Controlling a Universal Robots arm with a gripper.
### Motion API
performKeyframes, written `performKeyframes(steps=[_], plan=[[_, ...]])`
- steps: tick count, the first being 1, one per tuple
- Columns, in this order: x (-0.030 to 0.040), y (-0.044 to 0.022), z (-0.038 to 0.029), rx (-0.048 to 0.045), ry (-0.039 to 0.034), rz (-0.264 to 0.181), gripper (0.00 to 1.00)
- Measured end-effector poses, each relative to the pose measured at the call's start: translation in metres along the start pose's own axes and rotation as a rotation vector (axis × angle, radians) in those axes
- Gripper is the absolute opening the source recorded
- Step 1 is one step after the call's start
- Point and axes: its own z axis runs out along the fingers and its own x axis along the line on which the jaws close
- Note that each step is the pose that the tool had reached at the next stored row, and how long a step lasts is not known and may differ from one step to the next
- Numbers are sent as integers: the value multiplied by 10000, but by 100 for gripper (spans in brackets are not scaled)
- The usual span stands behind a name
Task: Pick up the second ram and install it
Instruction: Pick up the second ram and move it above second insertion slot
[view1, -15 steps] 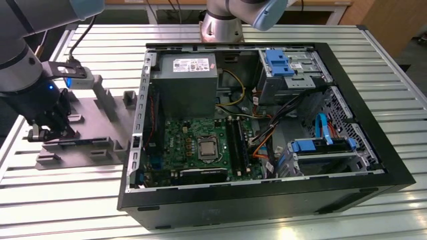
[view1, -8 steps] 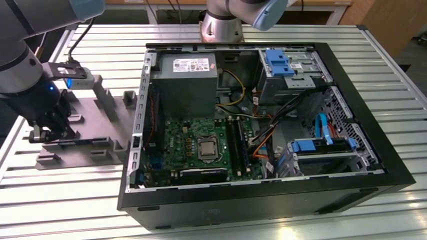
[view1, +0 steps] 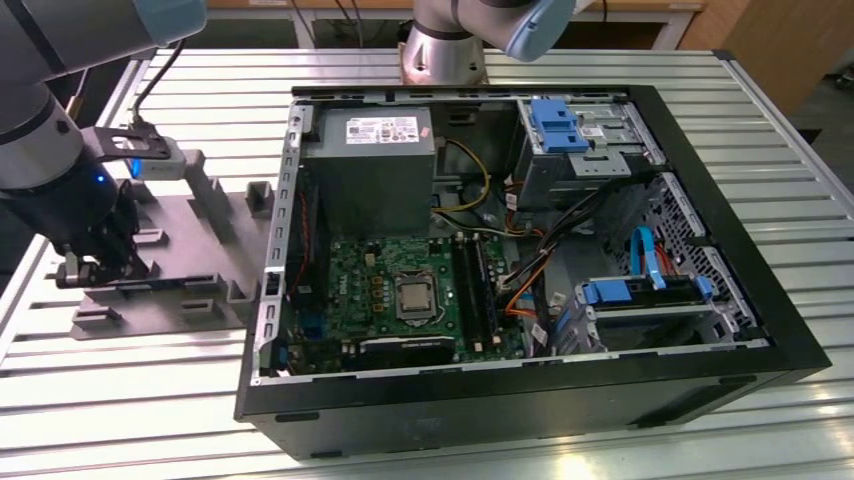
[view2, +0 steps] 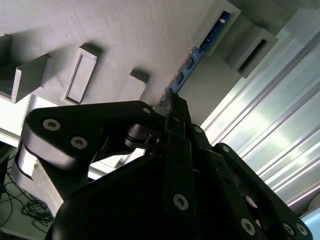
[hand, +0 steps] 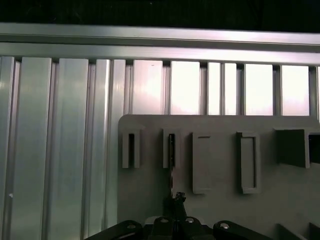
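Note:
The second ram (view2: 194, 59) is a thin dark stick standing on edge in a slot of the grey slotted tray (view2: 125, 35). In the first wrist view the second ram (hand: 171, 155) shows edge-on. My gripper (view2: 172, 104) is down at the stick's near end, and its black fingertips are closed together around that end. In the exterior view the gripper (view1: 83, 272) sits low over the tray (view1: 200, 240) at the exterior view's left, beside the open computer case (view1: 534, 250). The ram (view1: 154, 283) rests in the tray.
The motherboard (view1: 400, 290) lies inside the case with long dark memory slots (view1: 470, 285) beside the processor socket. A grey power-supply box (view1: 374, 160), cables and blue drive bays (view1: 561, 125) crowd the case. The ribbed aluminium table (hand: 60, 125) surrounds the tray.

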Motion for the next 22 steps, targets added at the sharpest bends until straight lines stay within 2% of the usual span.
performKeyframes(steps=[6,16,19,21,22], plan=[[0,41,30,3,0,-52,11],[0,45,35,1,4,-68,12],[0,45,35,1,4,-69,29],[0,45,35,1,4,-69,29],[0,45,36,2,3,-69,36]])
